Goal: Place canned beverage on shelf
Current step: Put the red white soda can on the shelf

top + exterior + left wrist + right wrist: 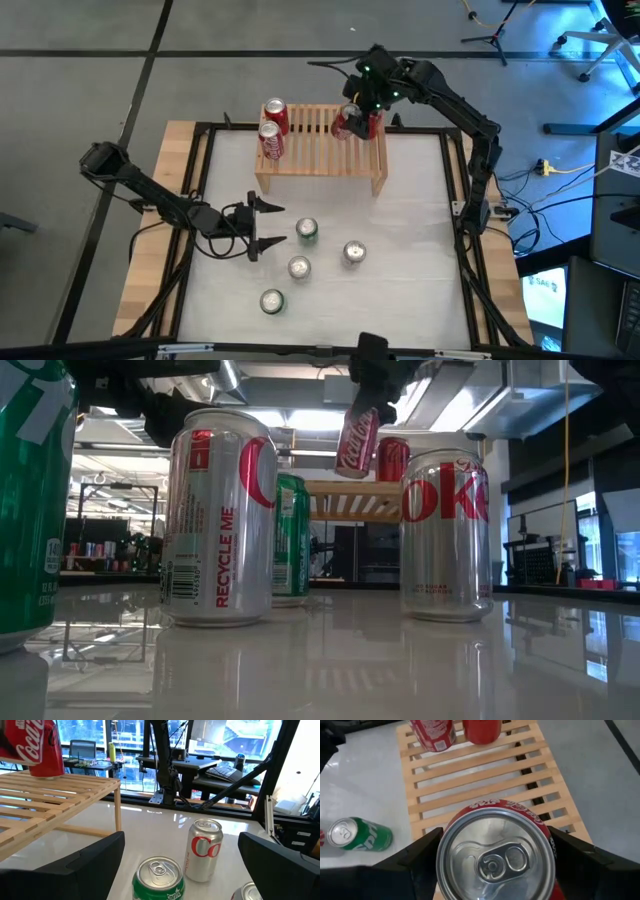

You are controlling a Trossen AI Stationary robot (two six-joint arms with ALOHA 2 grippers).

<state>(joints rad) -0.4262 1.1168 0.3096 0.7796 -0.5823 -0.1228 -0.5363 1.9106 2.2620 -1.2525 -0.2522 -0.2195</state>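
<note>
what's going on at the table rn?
The right end effector holds a red Coca-Cola can, tilted, over the right end of the wooden slatted shelf; the can isn't set down yet. Two red Coca-Cola cans already stand at the shelf's left end. The left end effector waits open above the white table, next to a green Sprite can. Three more cans stand near it, at least two of them silver Diet Coke cans.
</note>
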